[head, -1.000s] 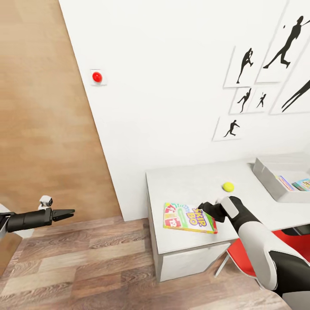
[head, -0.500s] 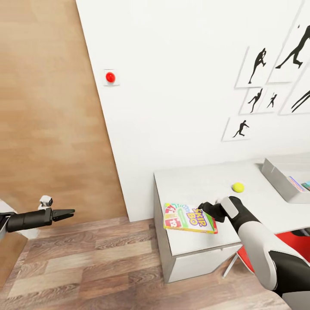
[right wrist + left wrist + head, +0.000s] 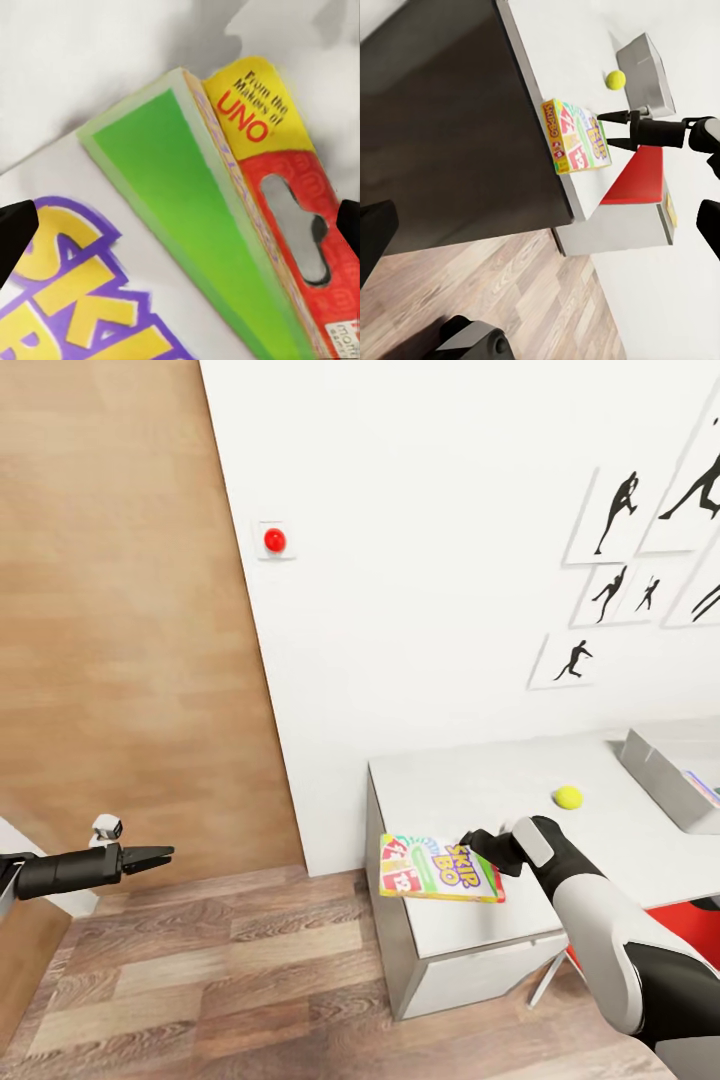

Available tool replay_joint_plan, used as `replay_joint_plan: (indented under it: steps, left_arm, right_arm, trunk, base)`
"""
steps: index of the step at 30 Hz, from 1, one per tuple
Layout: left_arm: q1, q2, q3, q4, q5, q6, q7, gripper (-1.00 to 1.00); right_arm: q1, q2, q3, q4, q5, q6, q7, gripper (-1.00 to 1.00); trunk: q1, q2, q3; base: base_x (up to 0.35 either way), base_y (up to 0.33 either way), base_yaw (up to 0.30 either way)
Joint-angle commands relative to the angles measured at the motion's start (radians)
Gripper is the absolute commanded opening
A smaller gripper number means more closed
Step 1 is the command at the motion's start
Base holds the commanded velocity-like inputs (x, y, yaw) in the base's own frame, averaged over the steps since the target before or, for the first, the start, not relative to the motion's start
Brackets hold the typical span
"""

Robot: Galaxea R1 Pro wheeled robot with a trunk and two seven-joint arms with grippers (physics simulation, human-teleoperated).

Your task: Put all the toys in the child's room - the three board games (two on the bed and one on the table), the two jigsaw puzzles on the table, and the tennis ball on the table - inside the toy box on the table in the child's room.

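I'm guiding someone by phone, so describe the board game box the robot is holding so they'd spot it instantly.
Start at the white table against the wall with the black silhouette pictures. At its near left corner, the right gripper holds a flat box. It is yellow, red and green, printed "SKIP BO", and far bigger than the small yellow-green ball behind it.

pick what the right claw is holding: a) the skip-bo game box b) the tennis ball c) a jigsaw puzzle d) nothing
a: the right claw is holding one end of the Skip-Bo game box, while the tennis ball lies apart on the white table.
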Motion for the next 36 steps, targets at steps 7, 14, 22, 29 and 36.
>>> replay_joint_plan:
  steps: [7,14,22,29,36]
  left_arm:
    - [-0.001,0.0,0.0,0.0,-0.001,0.011,-0.004,1.0]
    - [-0.001,0.0,0.001,0.0,0.0,0.011,-0.004,1.0]
    - [-0.001,0.0,0.0,0.0,-0.001,0.011,-0.004,1.0]
    - [-0.001,0.0,0.001,0.0,0.0,0.011,-0.004,1.0]
    - [-0.001,0.0,0.001,0.0,0.0,0.01,-0.004,1.0]
  right_arm:
    - [0.0,0.002,-0.002,-0.001,-0.011,0.003,-0.009,1.0]
    - [-0.001,0.002,-0.001,-0.001,-0.011,0.003,-0.009,1.0]
    - [-0.001,0.001,-0.002,-0.001,-0.01,0.003,-0.009,1.0]
    - [-0.001,-0.001,-0.003,-0.002,-0.009,0.003,-0.009,1.0]
    - [-0.001,-0.003,-0.003,-0.011,-0.008,0.003,-0.011,1.0]
  trunk:
    - [0.001,-0.002,-0.002]
    - [0.001,-0.002,-0.002]
    - [0.001,-0.002,-0.002]
    - [0.001,-0.002,-0.002]
    - [0.001,-0.002,-0.002]
  base:
    - [0.002,0.129,0.0]
    - [0.0,0.036,0.0]
    - [0.0,0.083,0.0]
    - [0.0,0.007,0.0]
    - [0.0,0.0,0.0]
